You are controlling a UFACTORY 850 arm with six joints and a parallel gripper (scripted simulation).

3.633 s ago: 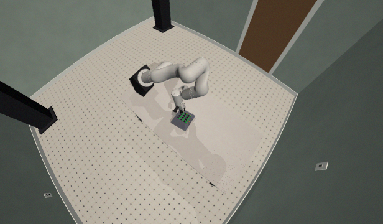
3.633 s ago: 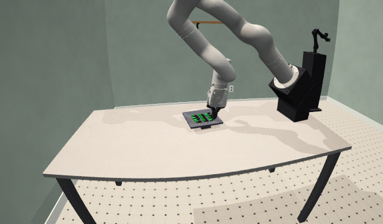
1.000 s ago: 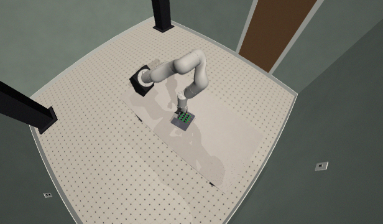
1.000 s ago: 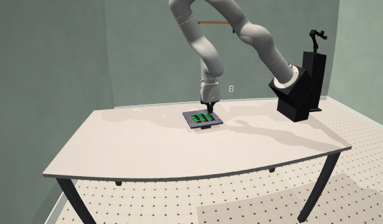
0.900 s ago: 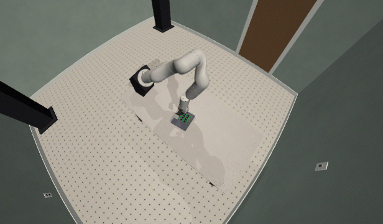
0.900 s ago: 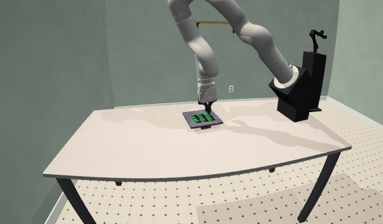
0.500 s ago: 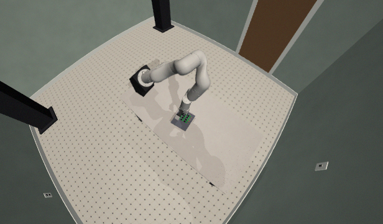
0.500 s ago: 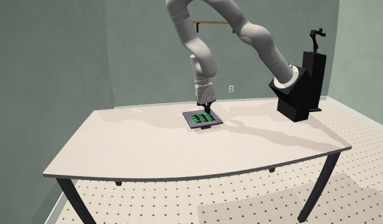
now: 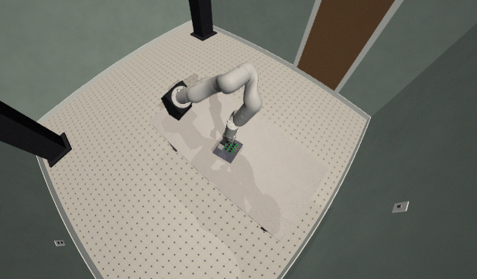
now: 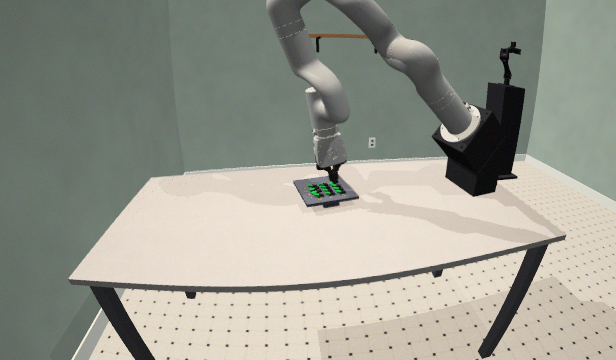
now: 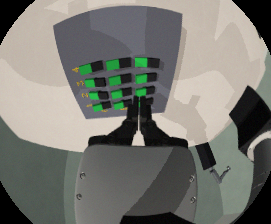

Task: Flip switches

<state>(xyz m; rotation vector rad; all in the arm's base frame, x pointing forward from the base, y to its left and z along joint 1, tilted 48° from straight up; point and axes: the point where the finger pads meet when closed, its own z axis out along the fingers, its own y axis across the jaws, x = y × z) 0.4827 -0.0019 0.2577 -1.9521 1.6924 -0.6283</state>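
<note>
A dark grey switch panel point(image 9: 220, 153) point(image 10: 304, 197) point(image 11: 119, 30) lies on the table, with a grid of green rocker switches point(image 9: 231, 147) point(image 10: 326, 189) point(image 11: 118, 83). My gripper point(image 9: 227, 142) point(image 10: 333, 175) point(image 11: 139, 103) is shut with nothing between its fingers. Its tips stand straight down over the edge of the switch grid nearest the arm, at or just above a switch in the nearest row. In the wrist view the closed fingertips cover that end of the grid. I cannot tell from these views whether the tips touch a switch.
The panel sits on a long pale table point(image 9: 293, 174) point(image 10: 238, 235). The arm's black base point(image 9: 176, 101) point(image 10: 480, 150) stands at the table's end. Black posts point(image 9: 27, 133) point(image 9: 201, 19) stand on the floor away from the table.
</note>
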